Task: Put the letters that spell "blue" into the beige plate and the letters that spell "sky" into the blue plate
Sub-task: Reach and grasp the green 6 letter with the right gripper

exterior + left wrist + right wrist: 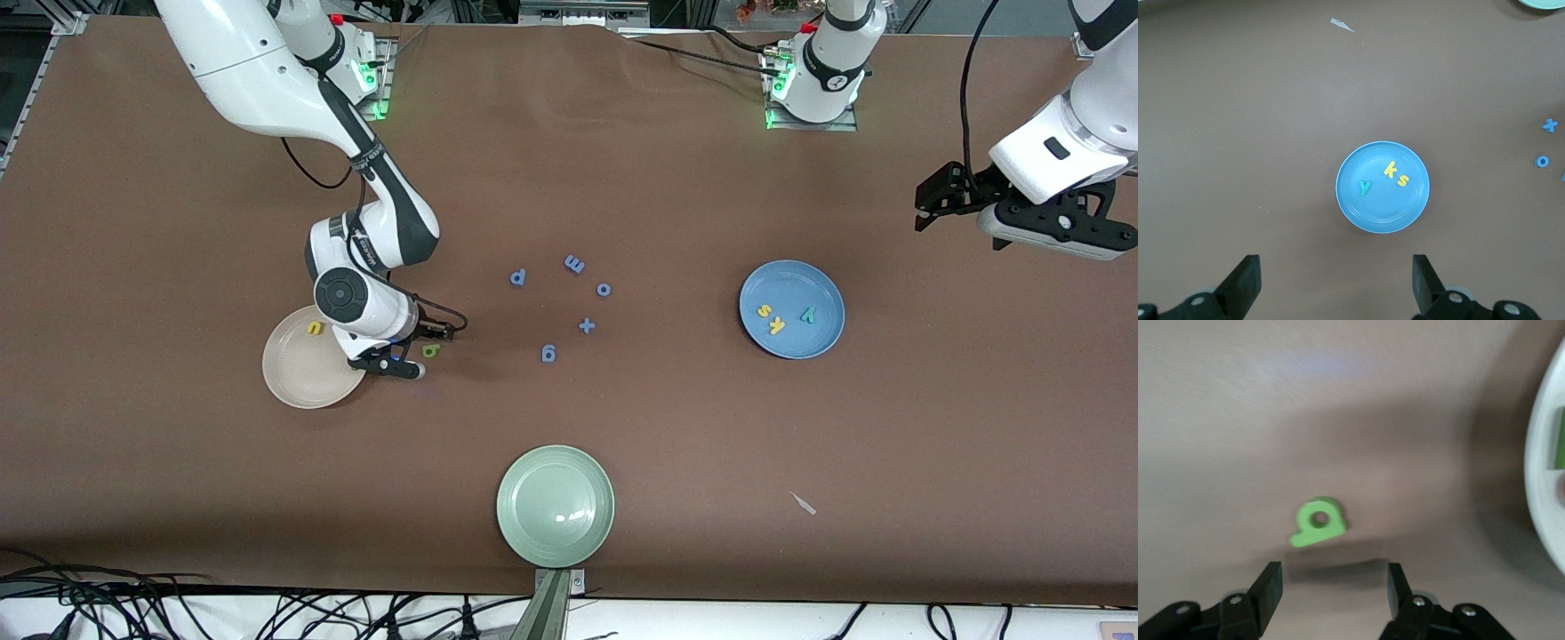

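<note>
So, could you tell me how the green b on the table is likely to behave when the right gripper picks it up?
The green b looks like a small, thick foam cut-out, so it is probably very light and slightly squashy. It lies flat on the table and should not roll, though a nudge could slide it. The right gripper, open just over it, may need a low pinch.

Even, bright overhead lighting; soft shadows fall beneath the arms. A glare spot marks the pale green plate [556, 506]. The right wrist view shows the green b [1319, 521] clearly.
</note>
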Tool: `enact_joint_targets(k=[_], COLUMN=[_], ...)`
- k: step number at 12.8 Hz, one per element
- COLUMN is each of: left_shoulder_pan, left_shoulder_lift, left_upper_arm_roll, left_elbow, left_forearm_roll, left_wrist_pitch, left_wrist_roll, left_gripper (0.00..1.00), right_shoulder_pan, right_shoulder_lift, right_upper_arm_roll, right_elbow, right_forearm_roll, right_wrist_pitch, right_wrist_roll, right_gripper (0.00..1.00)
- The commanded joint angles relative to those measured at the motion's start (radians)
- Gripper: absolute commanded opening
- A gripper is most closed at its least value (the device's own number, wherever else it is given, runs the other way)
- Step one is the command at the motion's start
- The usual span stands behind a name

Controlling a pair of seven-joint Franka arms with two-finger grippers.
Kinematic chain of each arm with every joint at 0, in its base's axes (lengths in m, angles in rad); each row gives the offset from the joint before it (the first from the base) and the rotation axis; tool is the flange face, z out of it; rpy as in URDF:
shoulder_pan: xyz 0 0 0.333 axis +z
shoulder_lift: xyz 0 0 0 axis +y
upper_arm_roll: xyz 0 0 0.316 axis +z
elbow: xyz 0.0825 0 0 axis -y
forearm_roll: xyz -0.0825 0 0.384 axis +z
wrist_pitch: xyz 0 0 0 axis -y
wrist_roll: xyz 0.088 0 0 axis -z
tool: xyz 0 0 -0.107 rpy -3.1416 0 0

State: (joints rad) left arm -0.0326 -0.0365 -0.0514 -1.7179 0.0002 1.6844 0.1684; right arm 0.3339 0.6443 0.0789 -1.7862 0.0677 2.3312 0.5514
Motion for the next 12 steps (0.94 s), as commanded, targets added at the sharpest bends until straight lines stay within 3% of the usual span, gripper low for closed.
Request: enact_joint_targets(k=[1, 7, 12], left_shoulder_pan=[-0.009, -0.017, -0.006], left_shoulder_lift=[-0.031, -0.029, -0.025], left_upper_arm_roll=[0.004, -0.002, -0.015], left_elbow=[-0.025, -0.017, 0.012], left_forearm_roll=[0.015, 0.018, 0.026], left_wrist_pitch=[-0.005, -0.005, -0.022], left_wrist_roll=[-0.009, -0.009, -0.009], left_gripper=[1.00, 1.00, 1.00], right_shoulder_pan=[0.019, 0.017, 0.016], right_shoulder_lift=[-0.012, 0.011, 0.046], right_upper_arm_roll=[-0.001, -0.005, -0.005], right_elbow=[0.028, 0.037, 0.080], right_forearm_roll=[-0.008, -0.074, -0.077], right_wrist_pitch=[-0.007, 0.002, 0.002], right_wrist_roll=[0.039, 0.041, 0.042], right_gripper=[0.72, 0.72, 0.72])
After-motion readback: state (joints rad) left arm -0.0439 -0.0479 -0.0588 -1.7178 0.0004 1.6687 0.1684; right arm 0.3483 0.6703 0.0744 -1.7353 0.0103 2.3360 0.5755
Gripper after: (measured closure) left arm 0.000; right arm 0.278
